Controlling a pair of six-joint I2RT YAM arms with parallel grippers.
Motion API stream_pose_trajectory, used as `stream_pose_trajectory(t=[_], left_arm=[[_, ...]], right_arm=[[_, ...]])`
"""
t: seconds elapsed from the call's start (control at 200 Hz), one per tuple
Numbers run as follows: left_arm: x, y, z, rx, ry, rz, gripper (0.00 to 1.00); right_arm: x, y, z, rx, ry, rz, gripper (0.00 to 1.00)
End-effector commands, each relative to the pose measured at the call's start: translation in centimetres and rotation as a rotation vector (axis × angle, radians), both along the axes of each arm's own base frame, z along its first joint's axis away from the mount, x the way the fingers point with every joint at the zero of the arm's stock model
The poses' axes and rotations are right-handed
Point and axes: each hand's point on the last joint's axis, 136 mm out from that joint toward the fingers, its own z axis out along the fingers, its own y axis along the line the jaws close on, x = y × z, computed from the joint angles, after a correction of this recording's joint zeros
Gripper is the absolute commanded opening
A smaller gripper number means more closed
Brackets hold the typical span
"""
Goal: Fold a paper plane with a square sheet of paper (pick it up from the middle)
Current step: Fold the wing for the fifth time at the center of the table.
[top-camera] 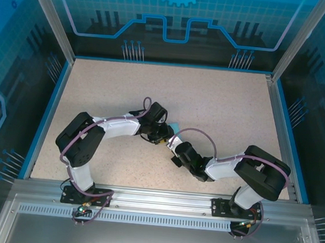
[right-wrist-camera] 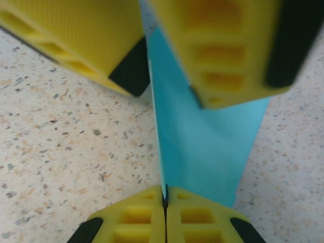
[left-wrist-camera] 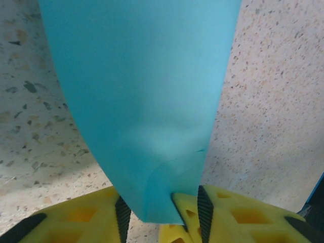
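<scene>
Item: turquoise sheet of paper, thin, likely floppy.
Left gripper: spread around it.
Right gripper: pinched its edge.
Best hold: crease.

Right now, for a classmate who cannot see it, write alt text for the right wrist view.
The right gripper, yellow-fingered at the bottom, pinches the edge of a turquoise sheet of paper. At the top, the left gripper straddles the sheet with its fingers apart, over a speckled table.
</scene>
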Motion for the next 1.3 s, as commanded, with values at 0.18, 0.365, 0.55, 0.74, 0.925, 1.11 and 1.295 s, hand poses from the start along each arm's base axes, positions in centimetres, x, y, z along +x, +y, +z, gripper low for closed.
stream_pose_trajectory(t=[0.18, 0.365, 0.55, 0.74, 0.925, 1.11, 1.295], left_arm=[[0.1, 3.8, 3.4, 0.054, -0.095, 0.082, 0.54], [0.0, 4.9, 4.1, 0.064, -0.135, 0.119, 0.57], [-0.1, 4.7, 3.7, 0.052, -0.126, 0.115, 0.56], [-0.1, 3.8, 3.1, 0.007, -0.114, 0.108, 0.50], [0.0, 2.7, 3.1, -0.044, -0.128, 0.069, 0.42], [-0.3, 1.5, 2.7, -0.074, -0.135, 0.008, 0.38], [-0.4, -0.6, 2.6, -0.140, -0.138, -0.041, 0.36]], right_arm=[[-0.4, 0.9, 1.2, 0.223, 0.173, -0.019, 0.00], [0.2, -0.2, 2.2, 0.421, 0.301, -0.078, 0.00], [0.6, -0.9, 2.1, 0.535, 0.419, -0.112, 0.00], [0.9, -1.3, 0.9, 0.603, 0.541, -0.171, 0.00], [1.0, -1.7, 0.7, 0.695, 0.627, -0.216, 0.00], [1.0, -2.5, 1.0, 0.786, 0.677, -0.275, 0.00], [1.2, -3.0, 0.4, 0.831, 0.734, -0.351, 0.00]])
